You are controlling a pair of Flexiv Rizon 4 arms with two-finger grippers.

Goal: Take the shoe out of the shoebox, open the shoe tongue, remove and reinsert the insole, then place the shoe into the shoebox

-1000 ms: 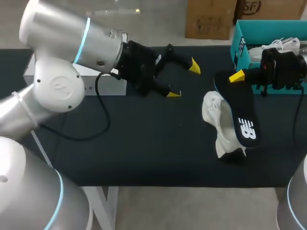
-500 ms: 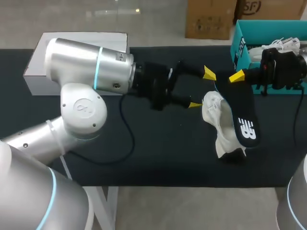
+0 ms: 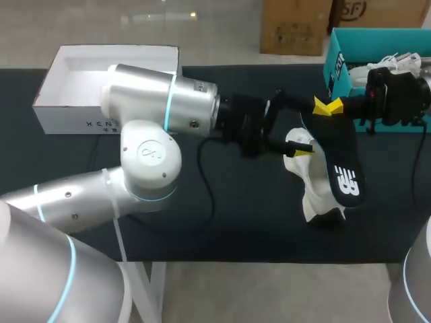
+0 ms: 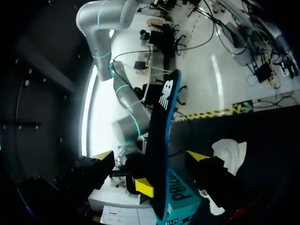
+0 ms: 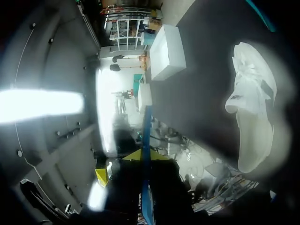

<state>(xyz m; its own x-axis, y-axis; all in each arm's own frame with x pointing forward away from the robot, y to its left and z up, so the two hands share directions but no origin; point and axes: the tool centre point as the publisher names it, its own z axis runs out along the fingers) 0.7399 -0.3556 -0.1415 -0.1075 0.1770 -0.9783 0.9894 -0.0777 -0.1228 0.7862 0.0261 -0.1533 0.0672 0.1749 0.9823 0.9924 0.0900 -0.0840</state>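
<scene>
My right gripper (image 3: 335, 108) is shut on the upper end of a dark insole (image 3: 341, 165) with a white logo, which slants down over the white shoe (image 3: 306, 176) lying on the black table. My left gripper (image 3: 311, 128) has come across from the left and stands open beside the insole's held end and above the shoe. In the left wrist view the insole (image 4: 160, 140) stands edge-on between the open fingers of the left gripper (image 4: 150, 157), touching neither. In the right wrist view the right gripper (image 5: 143, 159) pinches the thin insole (image 5: 146, 136), with the shoe (image 5: 253, 108) beyond it.
The teal shoebox (image 3: 343, 70) stands at the back right, behind my right gripper. A white open box (image 3: 101, 87) sits at the back left. My left arm spans the middle of the table.
My left arm has swung right across the table, bringing its open gripper up to the insole's held end. The right gripper, insole and shoe have not moved.
</scene>
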